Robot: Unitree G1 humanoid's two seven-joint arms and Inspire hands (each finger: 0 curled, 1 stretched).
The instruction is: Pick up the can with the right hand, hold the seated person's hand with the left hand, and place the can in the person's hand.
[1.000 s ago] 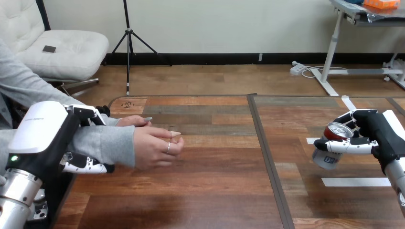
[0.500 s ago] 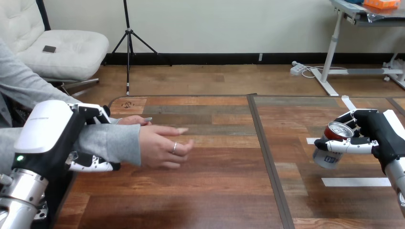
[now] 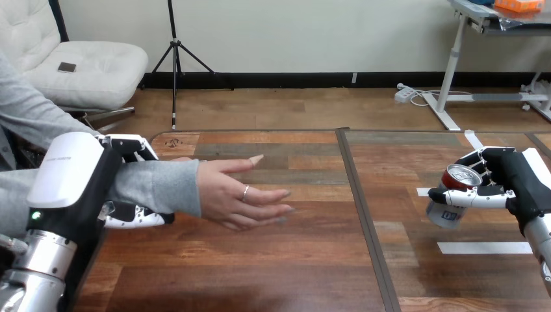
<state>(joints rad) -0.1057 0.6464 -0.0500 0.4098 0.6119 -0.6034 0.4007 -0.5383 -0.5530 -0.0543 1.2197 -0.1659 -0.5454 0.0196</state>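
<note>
bench [image 3: 292,273]: wooden planks in two panels, with a dark seam running front to back between them
left hand [image 3: 68,172]: at the bench's left edge, white shell facing up; its fingers [image 3: 133,144] reach over the person's forearm and its thumb passes under, so it is clasped round that forearm
person's forearm [image 3: 153,185]: in a grey sleeve, coming in from the left and lying inside the left hand's clasp
person's hand [image 3: 237,195]: one, held out past the sleeve cuff over the left panel, fingers straight and spread, pointing right; it holds nothing and is well apart from the can
right hand [image 3: 520,182]: over the right panel near the right edge, fingers and thumb wrapped round the can
can [image 3: 449,209]: one, silver body with a red upper rim, gripped by the right hand and tilted; whether its base touches the bench cannot be told
can contents: cannot be told
can label: a dark patch of print on the side, too small to read
tape [image 3: 484,247]: white strips on the right panel, one lying just in front of the can
</note>
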